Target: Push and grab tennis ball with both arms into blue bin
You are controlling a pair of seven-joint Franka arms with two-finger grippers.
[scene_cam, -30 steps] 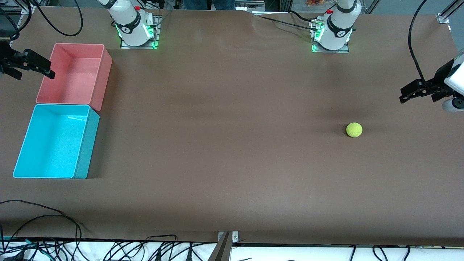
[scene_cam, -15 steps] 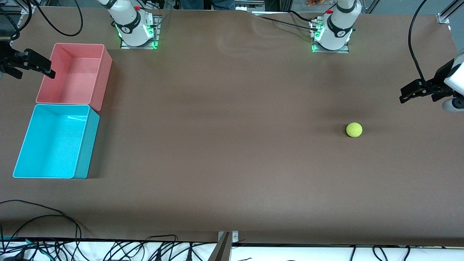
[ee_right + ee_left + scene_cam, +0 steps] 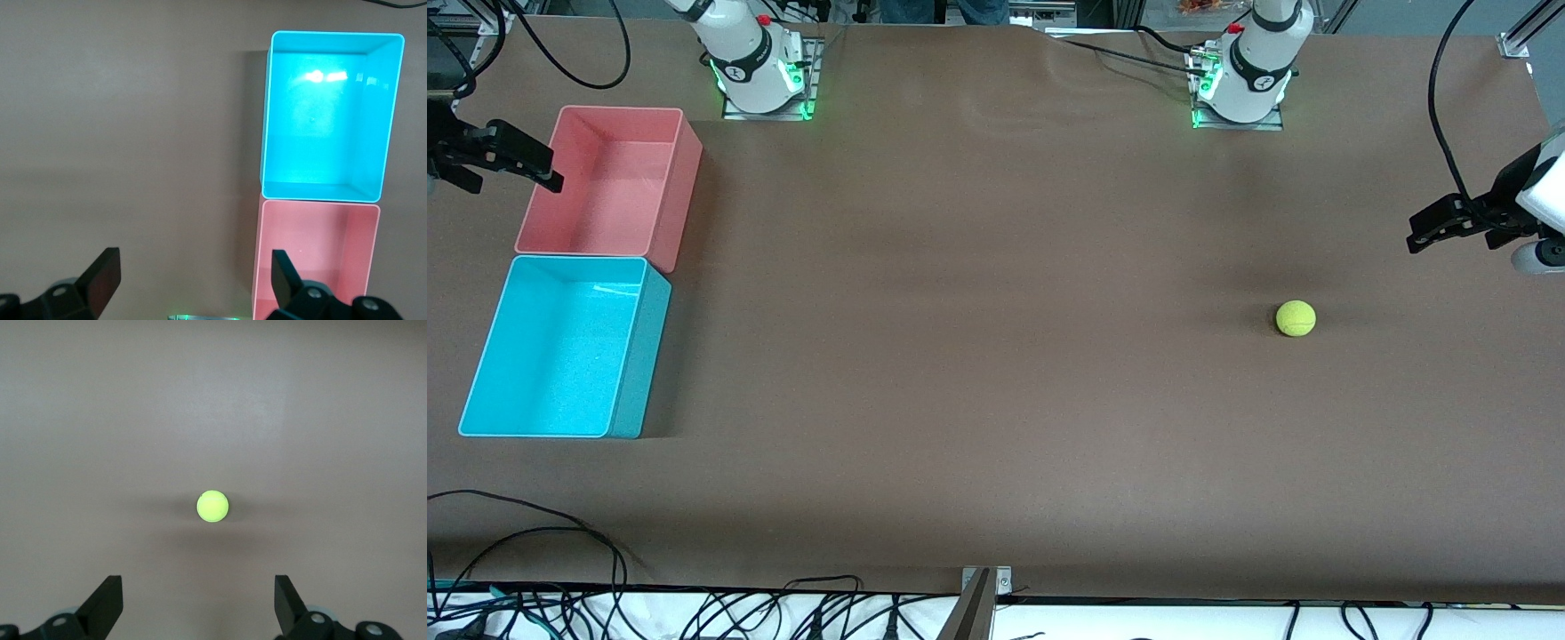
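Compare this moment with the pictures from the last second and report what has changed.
Nothing visibly changed. The tennis ball lies where it was, toward the left arm's end of the table. The left gripper hangs open near that end, the right gripper open by the pink bin. The blue bin holds nothing, and neither gripper holds anything.
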